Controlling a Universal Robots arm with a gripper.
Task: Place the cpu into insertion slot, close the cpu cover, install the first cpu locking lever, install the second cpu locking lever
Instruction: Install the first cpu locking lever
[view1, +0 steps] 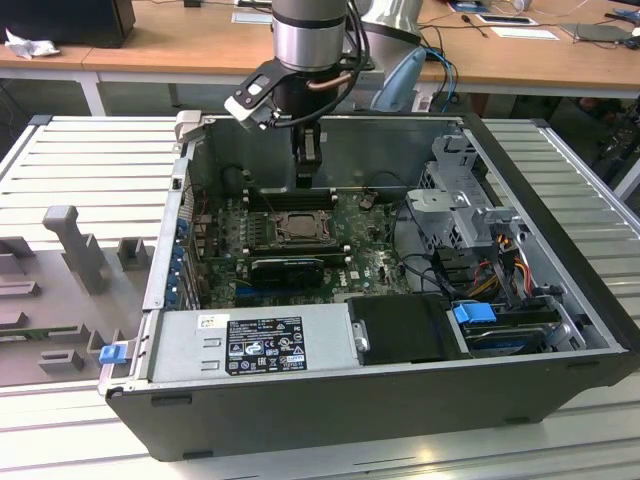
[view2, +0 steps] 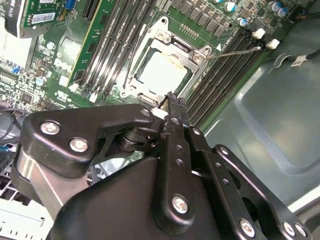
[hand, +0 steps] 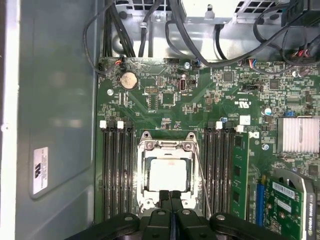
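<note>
The cpu (hand: 167, 175), a pale square chip, lies in the socket on the green motherboard, also seen in the second wrist view (view2: 162, 72). The cpu cover (hand: 167, 146), a silvery frame, lies flat around it (view2: 176, 46). A thin wire locking lever (hand: 202, 182) runs along one side of the socket and angles out over the memory slots (view2: 235, 51). My gripper (hand: 170, 194) hangs just above the socket's edge, fingers pressed together and holding nothing. In the exterior view the gripper (view1: 307, 172) sits over the socket (view1: 298, 228) at the back of the open case.
Black memory slots (hand: 116, 170) flank the socket on both sides. The case wall (hand: 55, 100) rises close by. Cables (hand: 200, 45) crowd the far board edge. A power supply (view1: 260, 345) and drive cage (view1: 470, 215) fill the case's front and the exterior view's right.
</note>
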